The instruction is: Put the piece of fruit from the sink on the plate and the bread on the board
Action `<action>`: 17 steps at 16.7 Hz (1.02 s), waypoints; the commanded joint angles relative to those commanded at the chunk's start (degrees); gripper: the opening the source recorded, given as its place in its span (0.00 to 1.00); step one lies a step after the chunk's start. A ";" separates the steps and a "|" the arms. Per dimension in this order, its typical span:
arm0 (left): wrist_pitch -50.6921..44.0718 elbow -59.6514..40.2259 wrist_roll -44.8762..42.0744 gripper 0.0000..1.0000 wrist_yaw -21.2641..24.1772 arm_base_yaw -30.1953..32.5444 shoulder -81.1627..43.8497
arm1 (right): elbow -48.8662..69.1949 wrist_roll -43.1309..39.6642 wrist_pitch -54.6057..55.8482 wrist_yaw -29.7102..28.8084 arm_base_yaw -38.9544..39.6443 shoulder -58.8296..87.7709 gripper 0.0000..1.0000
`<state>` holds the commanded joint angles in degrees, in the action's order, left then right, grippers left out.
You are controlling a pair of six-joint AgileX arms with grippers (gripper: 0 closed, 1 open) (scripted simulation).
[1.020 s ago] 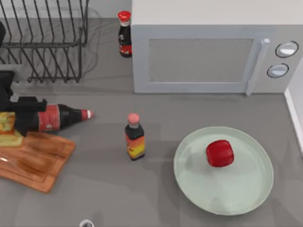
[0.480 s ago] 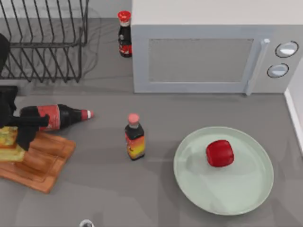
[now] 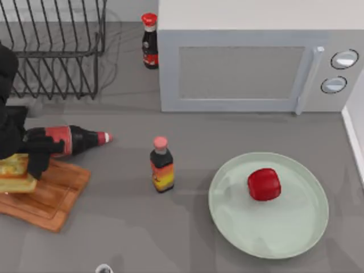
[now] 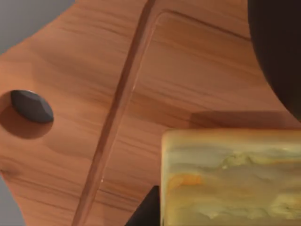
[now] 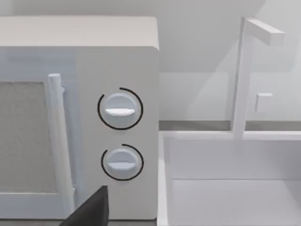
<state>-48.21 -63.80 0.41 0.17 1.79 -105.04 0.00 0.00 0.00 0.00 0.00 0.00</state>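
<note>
Grey tabletop: microwave at twelve o'clock, dish rack at ten. Plate at four carries the fruit. At nine, left gripper pinches the bread over the board, beside a fallen bottle; an upright bottle stands centre.

The piece of fruit is small, glossy red and rounded with slightly blocky edges; it sits on the plate, a little left of its middle and toward the far side. The plate is large, round, pale green with a shallow rim; it lies flat at the near right of the table. The bread is a thick square chunk – golden-yellow on top, pale yellow on the sides; it is over the left part of the board, at the left edge of the table. The board is rectangular, brown wood with grain and a grooved border; it lies slightly turned.
</note>
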 joint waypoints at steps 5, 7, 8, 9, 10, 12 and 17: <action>0.11 0.00 0.01 0.08 0.00 0.00 -0.10 | 0.00 0.00 0.00 0.00 0.00 0.00 1.00; 0.11 0.00 0.01 0.23 0.00 0.00 -0.10 | 0.00 0.00 0.00 0.00 0.00 0.00 1.00; 0.11 0.00 0.01 0.30 0.00 0.00 -0.10 | 0.00 0.00 0.00 0.00 0.00 0.00 1.00; 0.11 0.00 0.01 0.38 0.00 0.00 -0.10 | 0.00 0.00 0.00 0.00 0.00 0.00 1.00; 0.11 0.00 0.01 0.45 0.00 0.00 -0.10 | 0.00 0.00 0.00 0.00 0.00 0.00 1.00; 0.11 0.00 0.01 0.60 0.00 0.00 -0.10 | 0.00 0.00 0.00 0.00 0.00 0.00 1.00; 0.11 0.00 0.01 0.98 0.00 0.00 -0.10 | 0.00 0.00 0.00 0.00 0.00 0.00 1.00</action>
<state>-48.10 -63.80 0.42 0.17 1.79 -105.13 0.00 0.00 0.00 0.00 0.00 0.00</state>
